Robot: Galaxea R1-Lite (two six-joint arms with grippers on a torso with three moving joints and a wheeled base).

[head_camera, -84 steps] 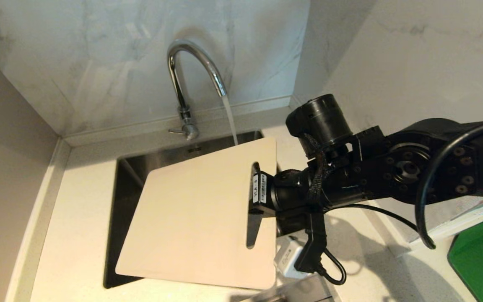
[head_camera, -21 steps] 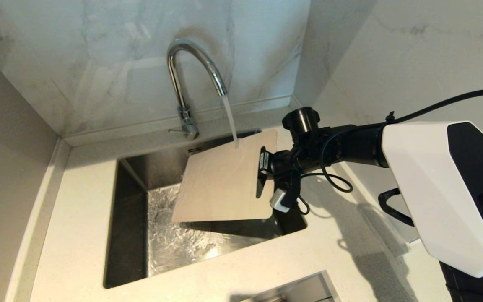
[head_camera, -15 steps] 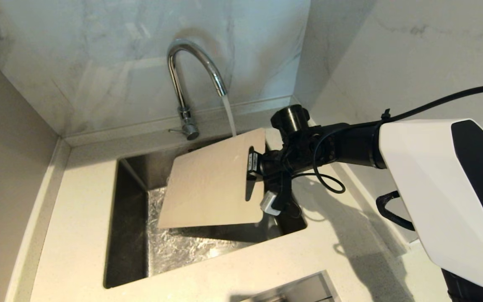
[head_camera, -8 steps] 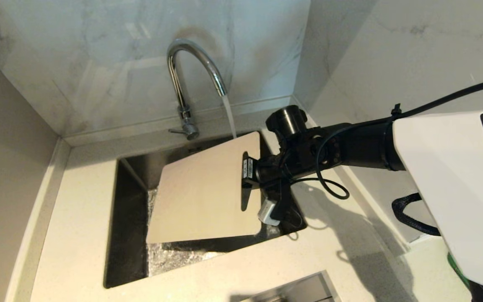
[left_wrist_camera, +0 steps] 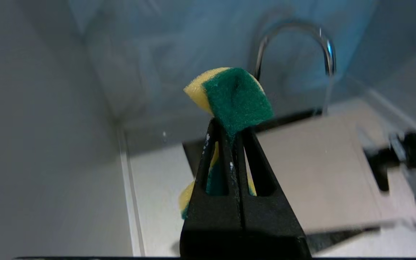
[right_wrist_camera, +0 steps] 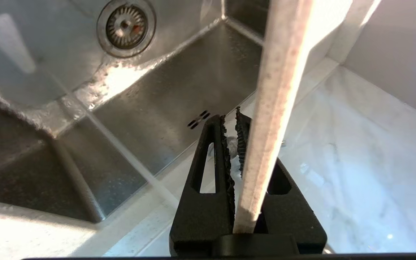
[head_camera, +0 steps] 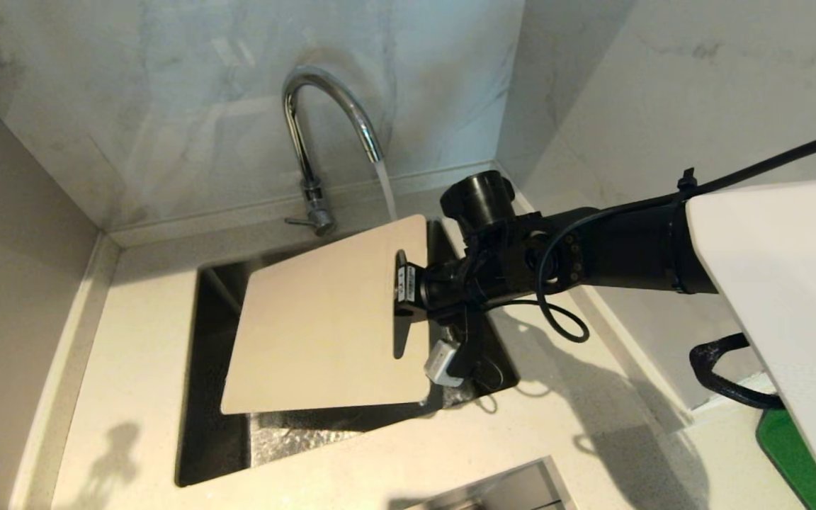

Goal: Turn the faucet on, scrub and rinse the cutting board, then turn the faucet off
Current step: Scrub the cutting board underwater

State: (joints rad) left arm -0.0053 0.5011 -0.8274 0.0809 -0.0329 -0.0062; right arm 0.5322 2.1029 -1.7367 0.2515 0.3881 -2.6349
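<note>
The cutting board (head_camera: 323, 319) hung tilted over the sink (head_camera: 202, 397), its long axis running left to right, the handle slot end toward the right claw (head_camera: 402, 292). That claw was clenched on the board's edge by the slot. Water ran from the faucet (head_camera: 323, 99) behind the board's far corner. The left claw (left_wrist_camera: 229, 151) pinched a green-and-yellow sponge (left_wrist_camera: 235, 97). A pale speckled table (head_camera: 132, 319) surrounded the sink, under marble walls.

Right gripper (head_camera: 402, 294) clamped, arm reaching across; left gripper (left_wrist_camera: 234, 135) seemingly pinched shut
</note>
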